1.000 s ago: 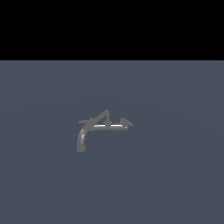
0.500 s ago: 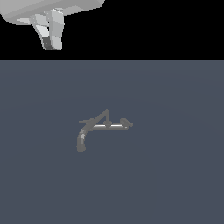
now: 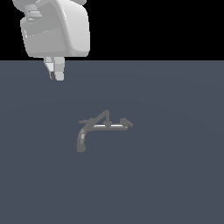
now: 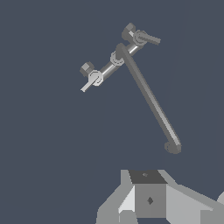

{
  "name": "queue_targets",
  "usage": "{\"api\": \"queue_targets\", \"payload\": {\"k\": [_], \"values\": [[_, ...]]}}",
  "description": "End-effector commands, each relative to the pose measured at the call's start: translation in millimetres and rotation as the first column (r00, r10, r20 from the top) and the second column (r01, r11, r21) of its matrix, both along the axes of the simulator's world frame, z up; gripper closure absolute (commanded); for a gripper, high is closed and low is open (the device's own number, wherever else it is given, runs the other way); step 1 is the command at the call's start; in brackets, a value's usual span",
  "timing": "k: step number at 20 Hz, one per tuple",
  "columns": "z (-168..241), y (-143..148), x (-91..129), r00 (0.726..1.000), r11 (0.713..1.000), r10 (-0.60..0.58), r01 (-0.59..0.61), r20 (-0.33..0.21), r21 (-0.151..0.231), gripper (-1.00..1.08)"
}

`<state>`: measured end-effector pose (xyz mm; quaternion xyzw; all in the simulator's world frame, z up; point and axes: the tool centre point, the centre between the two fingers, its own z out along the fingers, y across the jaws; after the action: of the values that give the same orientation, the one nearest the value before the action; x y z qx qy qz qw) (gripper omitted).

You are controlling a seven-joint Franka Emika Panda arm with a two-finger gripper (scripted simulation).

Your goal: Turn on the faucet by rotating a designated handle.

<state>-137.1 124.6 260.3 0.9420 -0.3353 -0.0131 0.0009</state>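
I see the faucet (image 3: 101, 127) (image 4: 131, 74) lying mid-worktop (image 3: 175, 175), untouched. My claw (image 3: 55, 72) hangs well apart from it, toward the exterior view's upper left. I cannot tell whether its fingers are together.

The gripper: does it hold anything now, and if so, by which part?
Nothing is held. The gripper hangs far from the faucet, toward the exterior view's upper left, and touches no part of it.
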Motion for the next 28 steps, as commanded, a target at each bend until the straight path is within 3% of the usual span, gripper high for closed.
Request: {"api": "queue_targets", "payload": {"k": [1,16,28], "values": [[-14,4,10,0.999,0.999,-0.048,0.048,0.002,0.001,1.08],[-87,15,70,0.956,0.956,-0.295,0.295,0.010,0.000,1.08],[-152,9,125,0.866,0.866,-0.499,0.500,0.020,-0.007,1.08]]}}
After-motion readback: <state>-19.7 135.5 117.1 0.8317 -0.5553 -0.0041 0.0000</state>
